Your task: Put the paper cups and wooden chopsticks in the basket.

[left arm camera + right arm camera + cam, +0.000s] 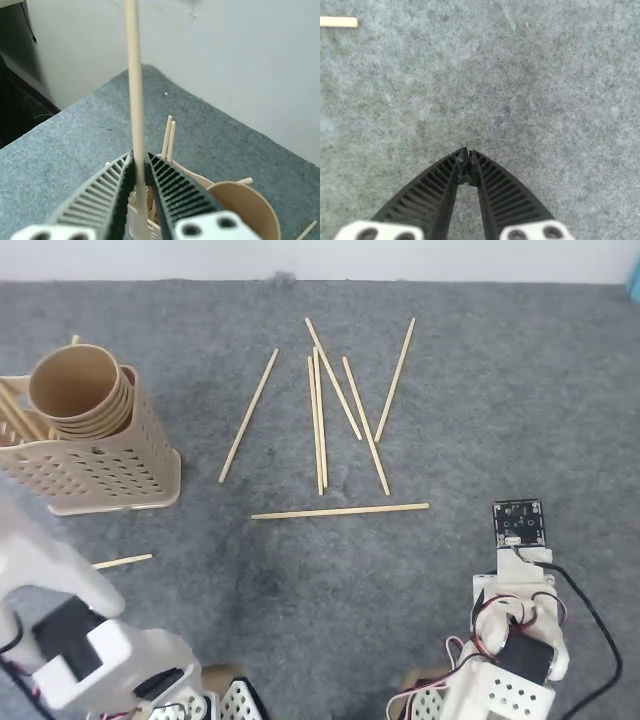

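Note:
A beige perforated basket (110,475) stands at the left with a stack of paper cups (78,385) and some chopsticks in it. Several wooden chopsticks (320,420) lie loose on the grey carpet, one of them crosswise (340,510). My left gripper (140,165) is shut on a chopstick (132,75) that points straight out from its jaws. It hangs above the basket (145,227), with the top cup (245,205) just beside. My right gripper (466,155) is shut on nothing, low over bare carpet, with one chopstick end (337,21) farther off.
A short length of chopstick (122,561) shows beside the left arm (50,570). The right arm (515,640) sits at the near right. A pale wall (240,60) rises behind the carpet's far edge.

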